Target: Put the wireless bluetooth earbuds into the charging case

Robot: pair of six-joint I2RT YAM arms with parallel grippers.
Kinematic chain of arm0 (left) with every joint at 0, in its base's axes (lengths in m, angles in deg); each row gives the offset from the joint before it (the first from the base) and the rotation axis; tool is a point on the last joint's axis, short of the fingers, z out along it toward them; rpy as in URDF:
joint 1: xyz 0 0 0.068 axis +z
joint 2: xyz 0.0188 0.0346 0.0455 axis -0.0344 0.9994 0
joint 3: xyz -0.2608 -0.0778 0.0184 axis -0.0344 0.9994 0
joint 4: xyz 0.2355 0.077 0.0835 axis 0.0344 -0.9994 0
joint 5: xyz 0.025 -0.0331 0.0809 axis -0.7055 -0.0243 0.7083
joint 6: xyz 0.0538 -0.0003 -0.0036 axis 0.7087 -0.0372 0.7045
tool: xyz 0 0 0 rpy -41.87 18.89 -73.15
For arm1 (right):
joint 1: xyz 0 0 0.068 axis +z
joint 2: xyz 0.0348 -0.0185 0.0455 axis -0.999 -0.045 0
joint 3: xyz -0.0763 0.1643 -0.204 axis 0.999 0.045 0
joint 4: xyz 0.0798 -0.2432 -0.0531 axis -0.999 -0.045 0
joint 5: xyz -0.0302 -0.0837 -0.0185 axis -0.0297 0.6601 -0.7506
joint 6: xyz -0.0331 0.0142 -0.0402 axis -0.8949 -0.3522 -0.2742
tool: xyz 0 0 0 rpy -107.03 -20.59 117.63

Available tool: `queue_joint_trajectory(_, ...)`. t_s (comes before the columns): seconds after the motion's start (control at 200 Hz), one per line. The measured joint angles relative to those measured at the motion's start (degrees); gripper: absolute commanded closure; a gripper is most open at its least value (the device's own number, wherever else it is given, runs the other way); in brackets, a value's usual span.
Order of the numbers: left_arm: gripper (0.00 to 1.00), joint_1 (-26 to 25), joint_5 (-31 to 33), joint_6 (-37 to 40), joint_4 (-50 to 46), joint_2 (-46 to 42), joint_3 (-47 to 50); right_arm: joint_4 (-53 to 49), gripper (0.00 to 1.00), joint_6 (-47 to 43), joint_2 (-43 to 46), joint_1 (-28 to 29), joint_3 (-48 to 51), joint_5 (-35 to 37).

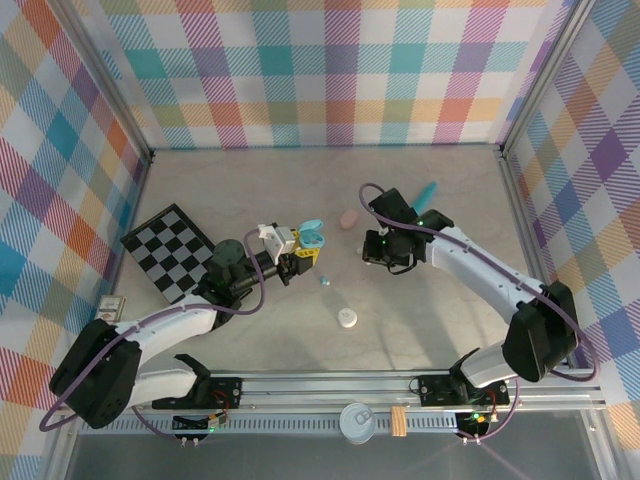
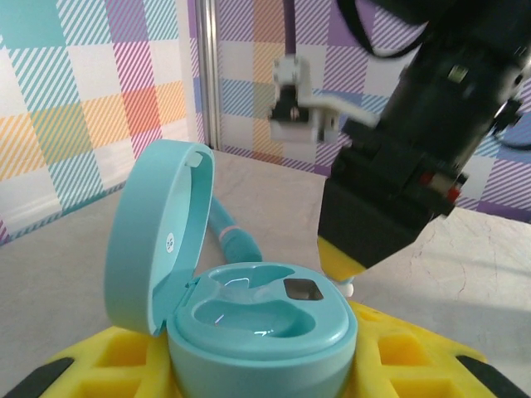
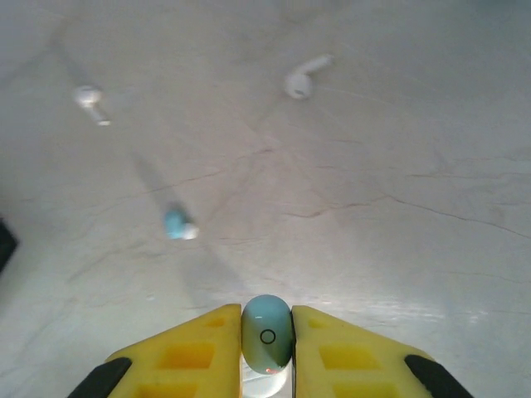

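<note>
**While the case is held open, one bud is gripped beside it**

Where the tabletop nears its left edge, a black-and-white checkerboard (image 1: 168, 252) is laid flat. Right of it, over the middle of the tabletop, the left gripper (image 1: 300, 250) is closed on the teal charging case (image 2: 261, 327). The case is clamped between the yellow fingers (image 2: 116, 356). Its lid (image 2: 158, 240) is swung up and back, so the two moulded wells are exposed.

Toward the near edge from the case, a loose blue earbud (image 1: 325, 281) is lying on the tabletop. A round white case (image 1: 346, 318) is set a little nearer that edge, apart from it. A pinkish case (image 1: 348, 218) is placed on the far side of the middle.

Just right of the middle, the right gripper (image 3: 266, 315) is drawn in tight on a pale blue earbud (image 3: 267, 336). The bud is pinched between the tips of that gripper's own yellow fingers (image 3: 191, 348). Two white earbuds (image 3: 307, 76) (image 3: 90, 99) are seen on the bare surface ahead of it, well apart from each other.

Farther right, toward the far edge, a teal stick (image 1: 428, 190) is lying at a slant just beyond the right arm.
</note>
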State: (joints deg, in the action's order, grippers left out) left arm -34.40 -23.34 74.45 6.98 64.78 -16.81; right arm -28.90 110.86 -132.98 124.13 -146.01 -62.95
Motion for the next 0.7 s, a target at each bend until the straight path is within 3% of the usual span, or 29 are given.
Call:
queue_joint_trajectory(0.335,0.75,0.00,0.00,0.72,1.92,1.46,0.76,1.84,0.81,-1.92,0.09,8.09,-10.86,-4.57)
queue_joint_trajectory(0.7,0.76,0.00,0.00,2.12,2.05,1.64,1.20,3.80,0.81,-3.26,-3.89,9.11,-15.41,-8.02)
